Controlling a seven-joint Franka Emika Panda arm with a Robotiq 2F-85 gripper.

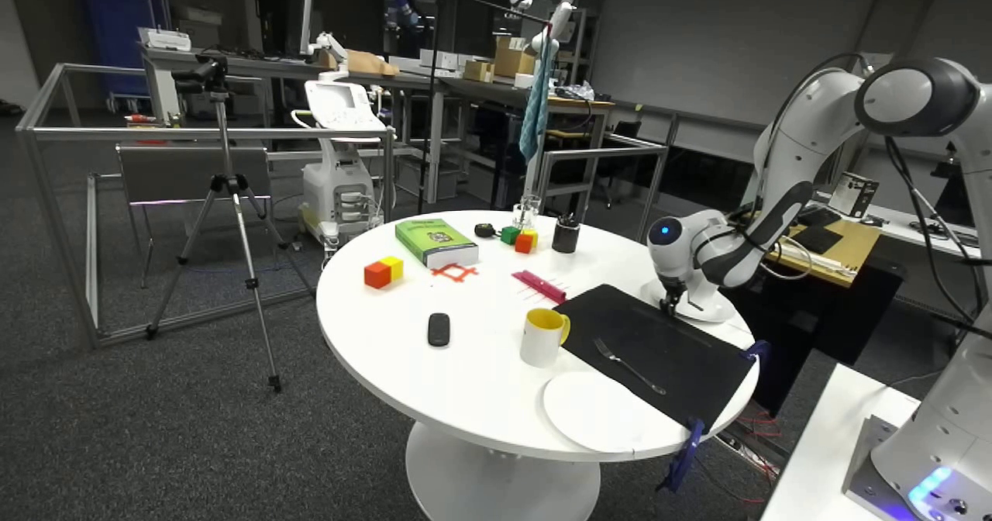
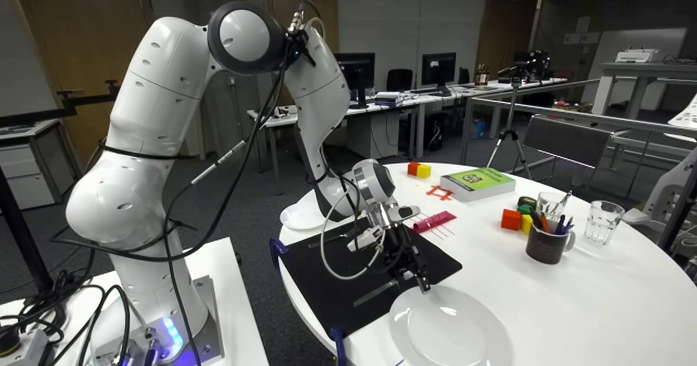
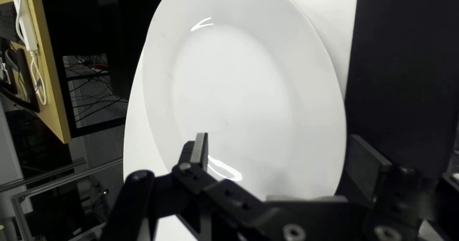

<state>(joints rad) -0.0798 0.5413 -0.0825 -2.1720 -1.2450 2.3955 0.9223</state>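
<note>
One round plate (image 3: pixel 229 86), glossy; black gripper (image 3: pixel 281 149), spread wide (empty), at its rim (image 3: pixel 319 108)

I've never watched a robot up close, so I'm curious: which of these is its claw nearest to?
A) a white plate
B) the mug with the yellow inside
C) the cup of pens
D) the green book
A: in the wrist view the gripper stands open at the white plate, one finger showing against it and the other against the black mat.
</note>
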